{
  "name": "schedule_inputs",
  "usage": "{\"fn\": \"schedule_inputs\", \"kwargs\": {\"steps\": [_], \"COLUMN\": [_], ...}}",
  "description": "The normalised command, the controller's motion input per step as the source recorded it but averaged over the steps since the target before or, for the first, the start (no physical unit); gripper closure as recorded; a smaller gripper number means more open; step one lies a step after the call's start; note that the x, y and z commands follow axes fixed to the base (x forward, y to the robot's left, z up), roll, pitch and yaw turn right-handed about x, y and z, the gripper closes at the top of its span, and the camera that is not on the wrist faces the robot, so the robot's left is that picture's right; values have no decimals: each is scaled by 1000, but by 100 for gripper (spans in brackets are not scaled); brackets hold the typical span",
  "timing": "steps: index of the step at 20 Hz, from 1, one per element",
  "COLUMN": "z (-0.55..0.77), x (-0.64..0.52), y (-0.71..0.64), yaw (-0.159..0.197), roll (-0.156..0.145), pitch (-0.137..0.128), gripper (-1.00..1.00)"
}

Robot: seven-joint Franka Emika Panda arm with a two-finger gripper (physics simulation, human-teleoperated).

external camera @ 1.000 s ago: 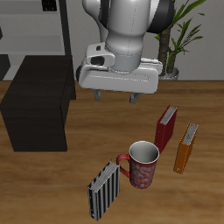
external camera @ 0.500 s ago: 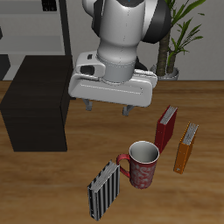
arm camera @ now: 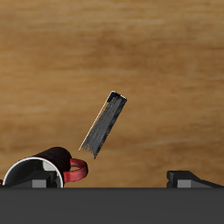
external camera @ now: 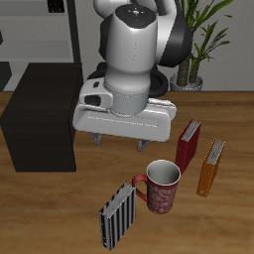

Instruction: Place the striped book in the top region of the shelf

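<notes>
The striped book (external camera: 118, 216) stands upright on the wooden table (external camera: 60, 208) near its front edge, its black-and-white cover angled toward the camera, with nothing gripping it. Just beside it sits a mug (external camera: 161, 185) with a red patterned body and a white interior; the mug's handle points toward the book and appears close to its edge, though whether they touch is not clear. In the wrist view the book (arm camera: 104, 124) shows as a thin, slanted slab seen from above, and the mug (arm camera: 45, 168) lies close by with its red handle turned toward the book.

The gripper (external camera: 118, 144) hangs in the air above the table, farther back than the book and mug and well above them. Its two short fingers (external camera: 97, 142) point downward and stand spread apart — nothing is between them.

The shelf (external camera: 42, 129), a low matte-black box with a flat top, stands farther back on the table, apart from the book. Its top is bare. Beyond the mug, a red book (external camera: 188, 145) and an orange book (external camera: 210, 167) stand upright beside each other. A potted plant (external camera: 195, 45) rises at the back, and a grey open-frame rack (external camera: 52, 35) stands behind the shelf.
</notes>
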Motion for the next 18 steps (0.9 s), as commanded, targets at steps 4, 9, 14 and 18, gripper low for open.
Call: {"fn": "schedule_inputs", "kwargs": {"steps": [4, 9, 14, 18], "z": [-192, -198, -321, -348], "x": [248, 131, 108, 27], "y": [-38, 41, 147, 69], "yaw": [-27, -27, -19, -62], "roll": [1, -2, 28, -1], "pitch": [-7, 1, -14, -34], "gripper": [-100, -100, -100, -100]}}
